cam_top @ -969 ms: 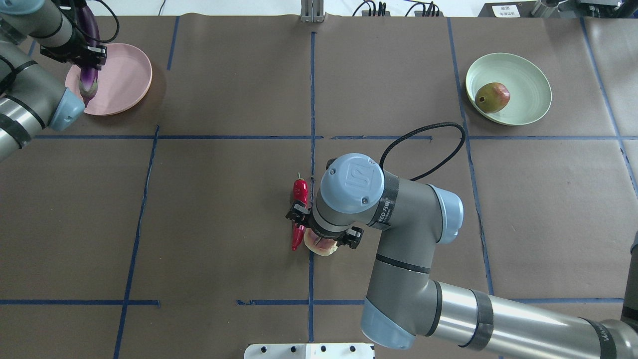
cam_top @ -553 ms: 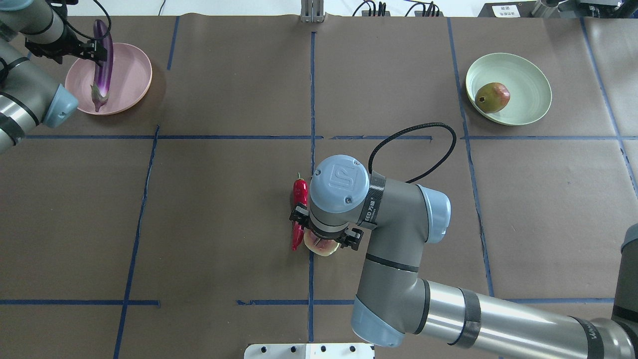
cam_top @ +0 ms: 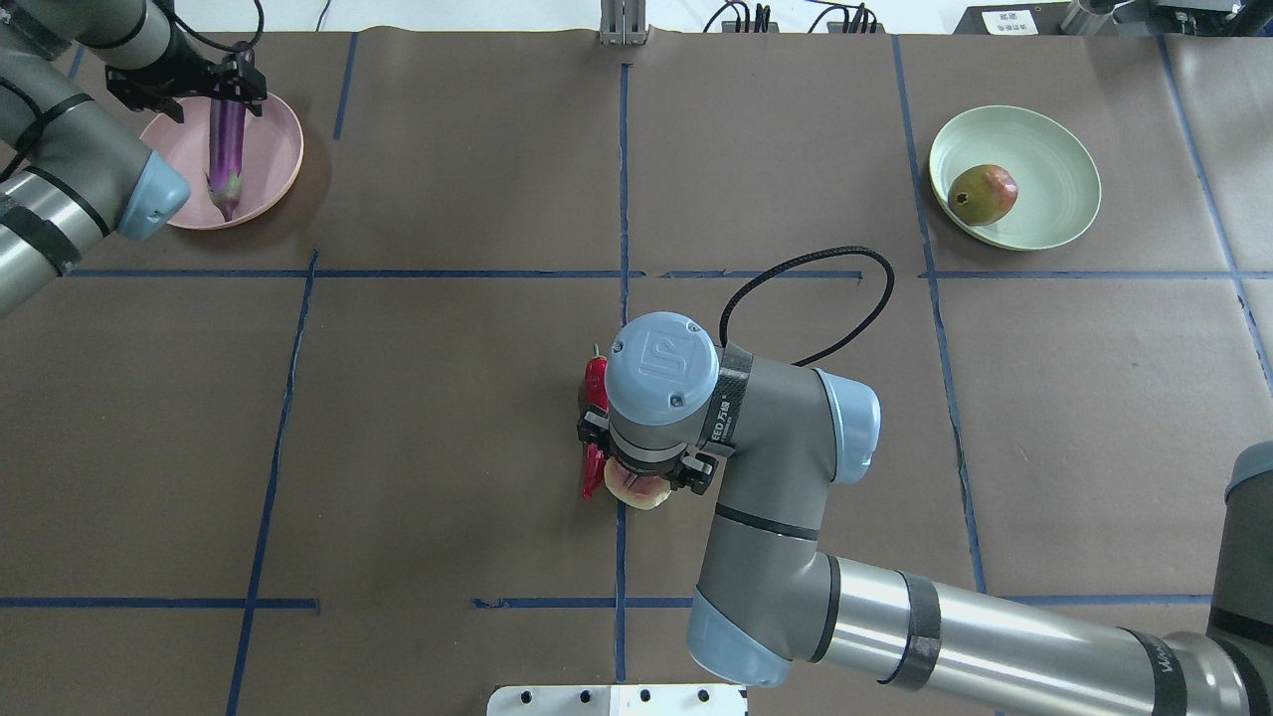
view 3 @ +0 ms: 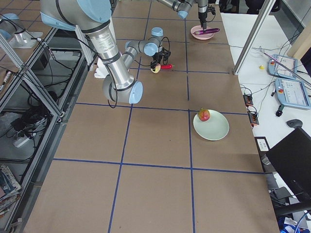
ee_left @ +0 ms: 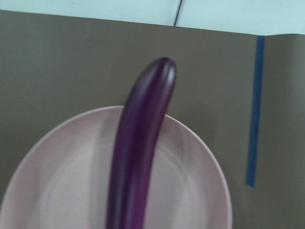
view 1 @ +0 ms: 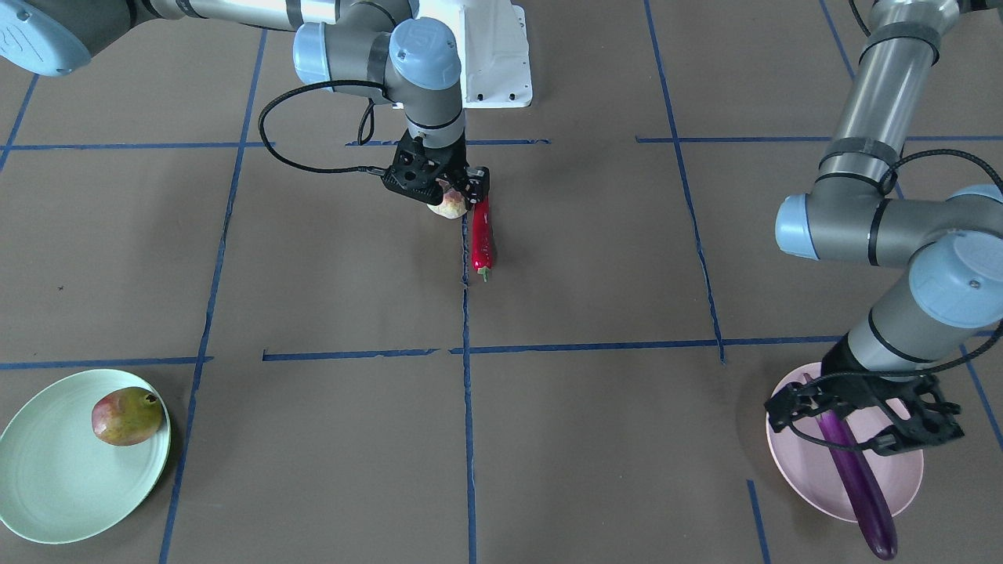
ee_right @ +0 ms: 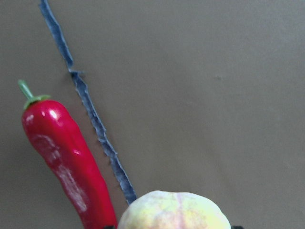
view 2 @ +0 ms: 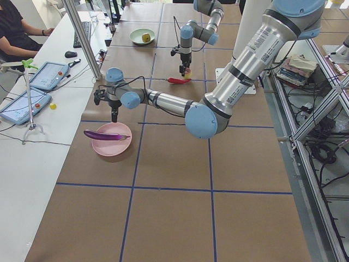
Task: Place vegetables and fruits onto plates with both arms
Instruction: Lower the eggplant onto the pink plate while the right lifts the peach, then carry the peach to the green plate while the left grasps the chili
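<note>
My left gripper [cam_top: 221,94] hangs open just above the pink plate [cam_top: 269,149]. The purple eggplant [cam_top: 227,144] lies across that plate, one end over the far rim [view 1: 862,486]. In the exterior left view the fingers stand clear above it. My right gripper [cam_top: 646,462] points straight down at the table's middle and is closing on the peach [view 1: 452,207], which sits low on the paper. The red chili [view 1: 481,235] lies on the table right beside the peach and touches the gripper's side. The mango [cam_top: 983,194] sits on the mint green plate [cam_top: 1054,169] at the far right.
Brown paper with blue tape lines [cam_top: 624,199] covers the table. The white base block [view 1: 490,55] is at the robot's edge. The right arm's black cable [cam_top: 825,264] loops above the table behind the wrist.
The left arm swung the hanging eggplant over the pink plate, laid it down and let go. The right wrist straightened over the peach; peach and chili stayed in place.
</note>
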{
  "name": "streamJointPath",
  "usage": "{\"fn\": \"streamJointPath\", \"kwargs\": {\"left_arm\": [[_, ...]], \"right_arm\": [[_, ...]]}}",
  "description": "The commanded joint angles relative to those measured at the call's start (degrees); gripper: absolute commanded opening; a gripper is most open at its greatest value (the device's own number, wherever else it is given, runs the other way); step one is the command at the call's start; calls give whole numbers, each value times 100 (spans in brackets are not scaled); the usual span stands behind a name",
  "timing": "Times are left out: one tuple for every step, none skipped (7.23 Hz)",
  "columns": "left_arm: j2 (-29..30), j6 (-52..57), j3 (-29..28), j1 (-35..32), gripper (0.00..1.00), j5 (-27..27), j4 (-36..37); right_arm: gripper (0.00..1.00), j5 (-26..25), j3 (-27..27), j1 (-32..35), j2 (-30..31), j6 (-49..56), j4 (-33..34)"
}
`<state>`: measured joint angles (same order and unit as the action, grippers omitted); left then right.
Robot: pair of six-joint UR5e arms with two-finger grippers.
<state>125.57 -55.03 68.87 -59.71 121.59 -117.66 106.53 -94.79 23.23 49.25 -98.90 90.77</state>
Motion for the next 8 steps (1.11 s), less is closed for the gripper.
{"fn": "streamJointPath", "kwargs": {"left_arm": [[-173, -1151, 1116, 851, 100, 199, 6], [-104, -1690, 1277, 1326, 100, 129, 15], [-33, -2191, 1522, 1670, 100, -11, 15], [72, -2213, 1603, 2021, 100, -143, 23], [212, -2222, 1603, 2347, 100, -492, 32], [413, -2205, 1621, 2585, 100, -774, 302], [633, -2161, 1621, 2822, 100, -951, 766], [740, -2126, 1604, 3138, 100, -1423, 971]], "right_arm": [[2, 104, -460, 652, 163, 778, 186], [1, 157, -409, 1257, 164, 1272, 170], [2, 462, -182, 1933, 207, 2016, 161], [2, 622, 229, 2462, 208, 2772, 117], [2, 684, 642, 2954, 208, 3571, 108], [2, 841, 1055, 3447, 199, 4406, 108], [2, 947, 1381, 3773, 208, 4980, 99], [1, 975, 1680, 4073, 216, 5603, 99]]}}
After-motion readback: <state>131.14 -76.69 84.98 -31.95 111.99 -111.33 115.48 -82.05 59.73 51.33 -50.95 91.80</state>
